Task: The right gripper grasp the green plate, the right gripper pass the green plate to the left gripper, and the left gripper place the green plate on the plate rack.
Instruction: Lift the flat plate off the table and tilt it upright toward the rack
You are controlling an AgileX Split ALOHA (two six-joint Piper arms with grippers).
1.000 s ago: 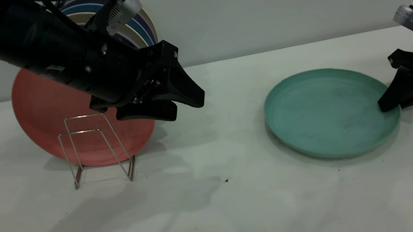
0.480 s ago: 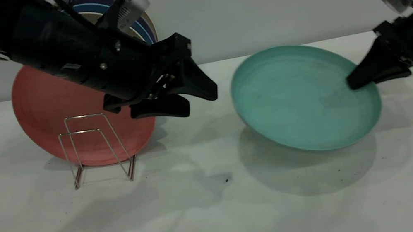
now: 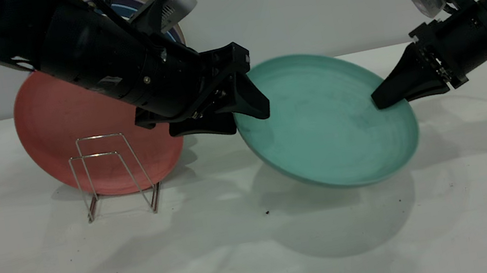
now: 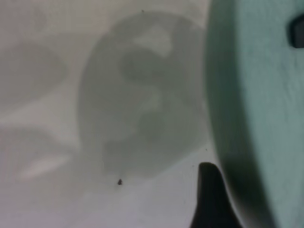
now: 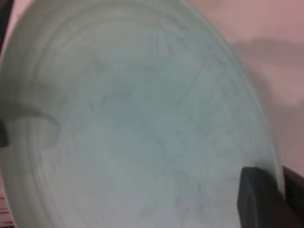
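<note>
while the green plate is held tilted above the middle of the desk, clamped at one rim by the right pincer, the opposite rim should be seated fully between the parted fingers of the left pincer before release. a round, shallow, matte teal plate is seen.

Two grippers, one green plate, one pink plate, one striped plate, one wire rack.
</note>
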